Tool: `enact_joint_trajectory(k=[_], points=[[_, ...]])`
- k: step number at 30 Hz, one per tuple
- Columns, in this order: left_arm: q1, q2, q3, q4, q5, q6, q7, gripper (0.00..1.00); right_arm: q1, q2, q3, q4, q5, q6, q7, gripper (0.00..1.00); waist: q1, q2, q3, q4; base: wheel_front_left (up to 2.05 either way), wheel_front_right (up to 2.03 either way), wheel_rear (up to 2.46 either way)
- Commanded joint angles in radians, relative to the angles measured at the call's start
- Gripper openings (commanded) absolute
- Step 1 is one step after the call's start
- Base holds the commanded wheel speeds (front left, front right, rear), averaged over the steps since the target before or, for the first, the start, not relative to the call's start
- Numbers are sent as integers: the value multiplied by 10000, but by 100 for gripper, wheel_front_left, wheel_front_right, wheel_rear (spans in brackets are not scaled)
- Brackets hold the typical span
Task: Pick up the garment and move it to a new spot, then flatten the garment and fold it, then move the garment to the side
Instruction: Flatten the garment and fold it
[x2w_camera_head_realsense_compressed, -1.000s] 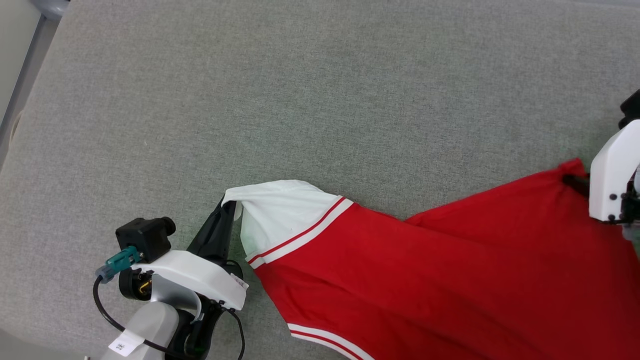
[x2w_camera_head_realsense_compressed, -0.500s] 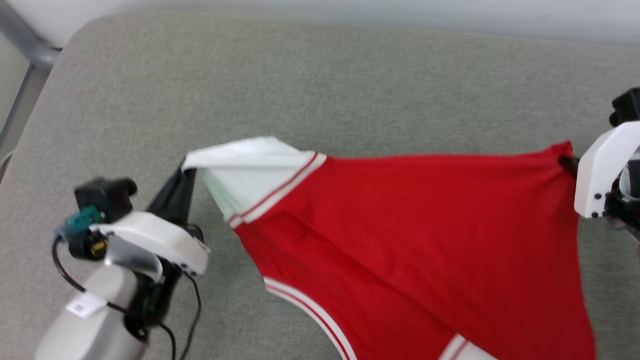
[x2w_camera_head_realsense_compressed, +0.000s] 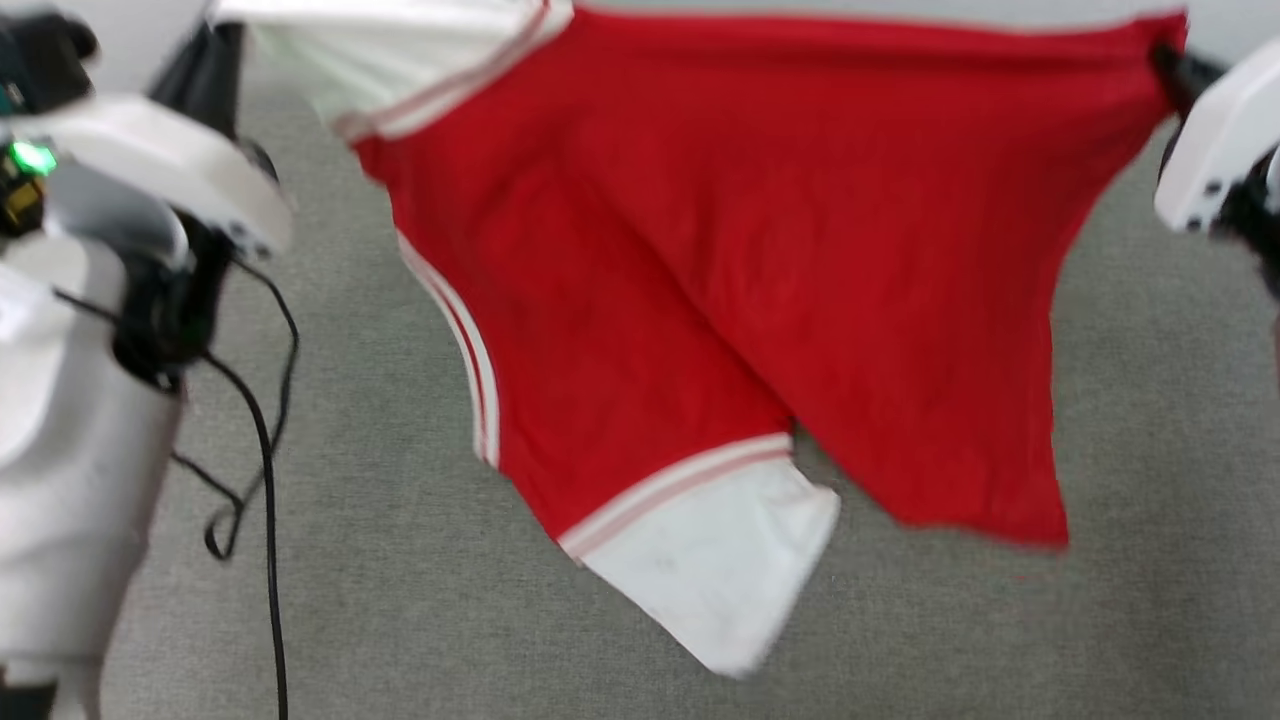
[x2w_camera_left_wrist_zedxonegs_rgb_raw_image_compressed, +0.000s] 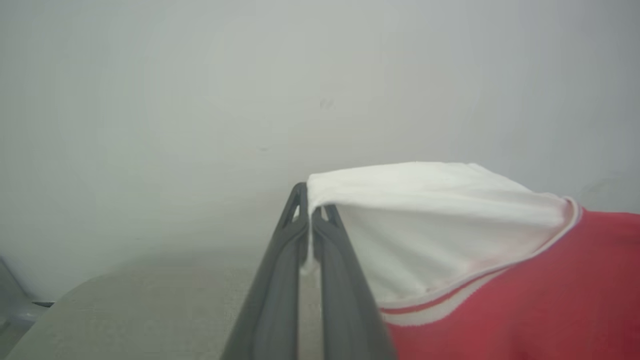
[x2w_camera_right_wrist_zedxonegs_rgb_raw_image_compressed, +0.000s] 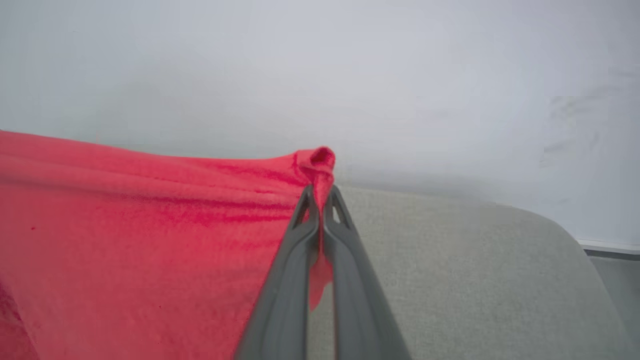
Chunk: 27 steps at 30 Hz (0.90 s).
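Head view: garment, earlier on the surface, now hangs between left tool and right tool, both pinching it.

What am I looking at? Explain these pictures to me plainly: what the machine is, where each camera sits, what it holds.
This is a wheeled robot with two arms, each ending in a two-fingered tool. The wide picture comes from a camera on its head, looking down at a grey padded surface. The other two come from cameras on its wrists, each looking along that arm's tool. The left tool is shut on the edge of one white sleeve. The right tool is shut on a red corner of the same garment, a red jersey. It hangs stretched between the arms, its second white sleeve dangling.
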<state>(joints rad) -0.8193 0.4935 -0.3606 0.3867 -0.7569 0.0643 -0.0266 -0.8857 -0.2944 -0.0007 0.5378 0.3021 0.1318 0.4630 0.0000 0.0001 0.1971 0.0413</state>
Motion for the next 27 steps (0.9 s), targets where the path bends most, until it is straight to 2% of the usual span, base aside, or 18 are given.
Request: enact_joint_trajectory(k=[1, 12, 13, 16, 21, 27], points=[[-699, 71, 31, 414, 191, -44, -39, 0, -544, 83, -108, 203, -193, -20, -255, 0, 0, -1, 123, -114, 0, 0, 0], [-5306, 116, -175, 2687, 1237, -651, -671, 0, -4184, 292, -829, 1012, -1156, -22, -1763, 0, 0, -1, 1513, -162, 0, 0, 0], [-6442, 153, -153, 3189, 1323, -872, -778, 0, -5134, 299, -931, 1104, -1512, -22, -1937, 0, 0, -1, 2052, -108, 0, 0, 0], [-7446, 252, -180, 3661, 1441, -1041, -791, 0, -6041, 352, -1069, 1143, -1827, -22, -2033, 0, 0, -1, 2669, -49, 0, 0, 0], [-8558, 300, -131, 4375, 1446, -1280, -941, 0, -7143, 624, -1193, 1374, -2255, -23, -2252, 0, 0, -1, 3587, -10, 0, 0, 0], [-8791, 253, -146, 5279, 1264, -1565, -1226, 0, -7553, 1058, -1015, 1985, -2564, -22, -2517, 0, 0, -1, 4387, 21, 0, 0, 0]])
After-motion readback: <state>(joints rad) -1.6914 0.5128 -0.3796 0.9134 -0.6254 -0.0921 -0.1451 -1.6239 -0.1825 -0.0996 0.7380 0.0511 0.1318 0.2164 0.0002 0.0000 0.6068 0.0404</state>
